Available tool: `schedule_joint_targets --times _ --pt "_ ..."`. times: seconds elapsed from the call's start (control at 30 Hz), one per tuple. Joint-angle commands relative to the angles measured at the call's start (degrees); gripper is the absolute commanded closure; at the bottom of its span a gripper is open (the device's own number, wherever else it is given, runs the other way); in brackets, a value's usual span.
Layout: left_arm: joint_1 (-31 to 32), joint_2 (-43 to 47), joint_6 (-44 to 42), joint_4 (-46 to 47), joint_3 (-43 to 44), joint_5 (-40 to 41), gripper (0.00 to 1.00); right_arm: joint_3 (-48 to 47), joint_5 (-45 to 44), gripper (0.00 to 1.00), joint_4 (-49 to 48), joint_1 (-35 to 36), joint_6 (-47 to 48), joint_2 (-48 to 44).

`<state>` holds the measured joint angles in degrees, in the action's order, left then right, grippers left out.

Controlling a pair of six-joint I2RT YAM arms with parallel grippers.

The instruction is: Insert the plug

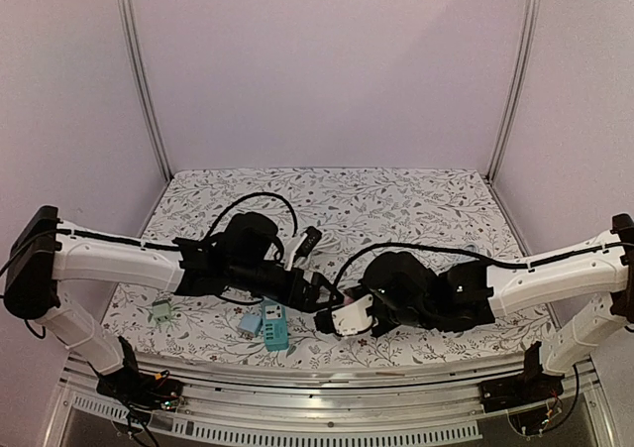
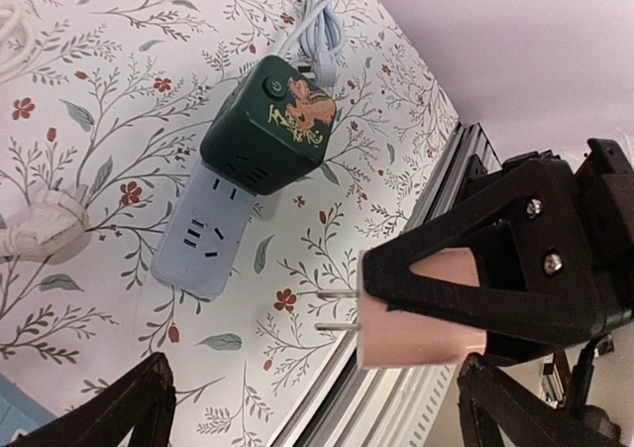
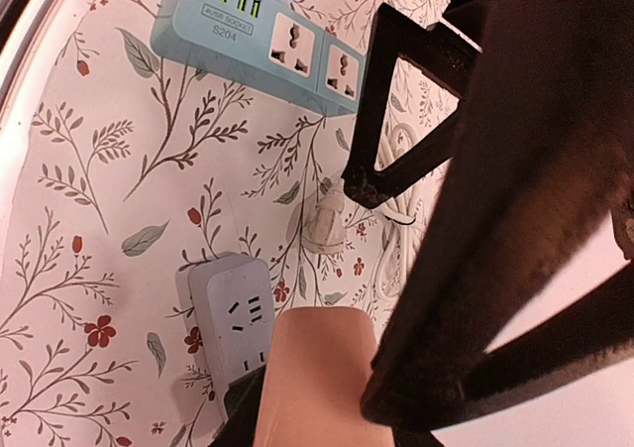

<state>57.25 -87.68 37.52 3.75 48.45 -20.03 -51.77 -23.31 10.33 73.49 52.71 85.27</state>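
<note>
Near edge, about midway along: right gripper is clamped tight on the pink plug. The plug's two metal prongs are bare and in no socket. They point toward the grey power strip and stop short of it.

Left gripper: jaws spread wide, nothing between them. It sits just left of the right gripper, and its fingers frame the plug from the wrist view.

Grey power strip lies flat on the table, near the near edge. A dark green cube adapter is seated on its farther end, and the nearer sockets are uncovered.

Teal power strip, with USB ports at one end, lies left of the grippers near the near edge. A pale blue piece is just beside it on the left. A small green block lies toward the near left corner, well apart from the rest.

A white plug lies loose on the cloth beside the grey strip. Farther in, a white cable runs from behind the green cube toward mid-table.
</note>
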Motion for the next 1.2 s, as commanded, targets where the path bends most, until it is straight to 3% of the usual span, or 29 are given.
schedule_joint_targets --times 0.0,0.43,0.87,1.17 --pt "-0.6 3.6 -2.0 -1.5 -2.1 6.1 0.01 0.1 2.0 1.00 2.9 -0.6 -1.7 -4.9" --pt "-1.1 14.7 -6.3 -9.1 -8.9 27.5 0.01 -8.1 9.4 1.00 19.2 -4.3 -5.6 -7.2" --pt "-1.0 22.7 -7.9 -5.5 -15.3 31.0 0.01 -22.6 21.3 1.00 36.5 -9.3 -5.8 -0.8" --pt "-0.9 25.2 -9.4 -1.5 -19.9 34.8 0.01 -31.7 22.6 1.00 46.1 -10.3 -5.0 6.5"
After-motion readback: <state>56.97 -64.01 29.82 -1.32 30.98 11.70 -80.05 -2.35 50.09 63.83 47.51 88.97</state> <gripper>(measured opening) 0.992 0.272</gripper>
